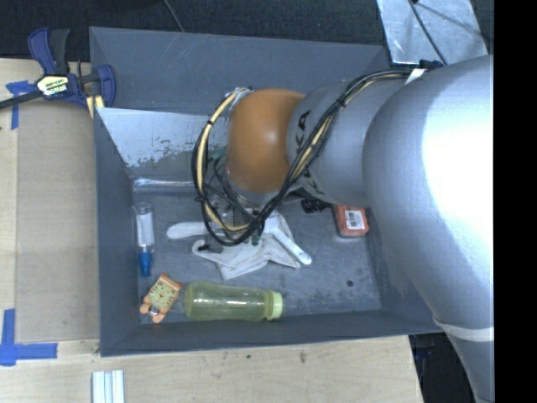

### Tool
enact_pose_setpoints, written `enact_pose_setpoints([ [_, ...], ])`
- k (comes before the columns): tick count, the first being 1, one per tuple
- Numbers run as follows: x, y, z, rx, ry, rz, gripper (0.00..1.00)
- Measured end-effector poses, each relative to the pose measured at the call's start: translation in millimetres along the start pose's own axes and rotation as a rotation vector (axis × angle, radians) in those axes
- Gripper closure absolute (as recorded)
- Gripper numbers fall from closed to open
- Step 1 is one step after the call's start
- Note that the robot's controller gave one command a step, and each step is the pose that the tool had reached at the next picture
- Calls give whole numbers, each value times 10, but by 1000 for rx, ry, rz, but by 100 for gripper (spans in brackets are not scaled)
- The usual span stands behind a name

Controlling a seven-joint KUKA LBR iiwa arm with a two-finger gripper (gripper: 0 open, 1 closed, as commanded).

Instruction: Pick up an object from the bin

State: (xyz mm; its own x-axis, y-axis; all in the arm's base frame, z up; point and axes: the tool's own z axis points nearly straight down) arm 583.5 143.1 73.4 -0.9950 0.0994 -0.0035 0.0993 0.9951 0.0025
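My gripper point(221, 217) is low in the middle of the bin, mostly hidden under the arm's wrist and its cables. It is right above a white crumpled thing point(256, 254) with flat pointed arms, which spreads out on the bin floor beneath it. A clear yellow-green bottle point(232, 302) lies on its side along the front wall. To the left lies a clear tube with a blue tip point(144, 235).
A small orange toy figure point(161, 296) lies at the bottle's left end in the front left corner. A small orange-red box with a white label point(352, 222) sits at the right, close to the arm. The arm covers the bin's back right part.
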Motion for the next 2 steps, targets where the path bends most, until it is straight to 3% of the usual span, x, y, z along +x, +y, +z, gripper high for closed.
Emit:
enact_pose_setpoints([
  [1, 0, 0, 0, 0, 0, 1, 100],
  [2, -347, -72, -1412, 2, -1, -33, 100],
])
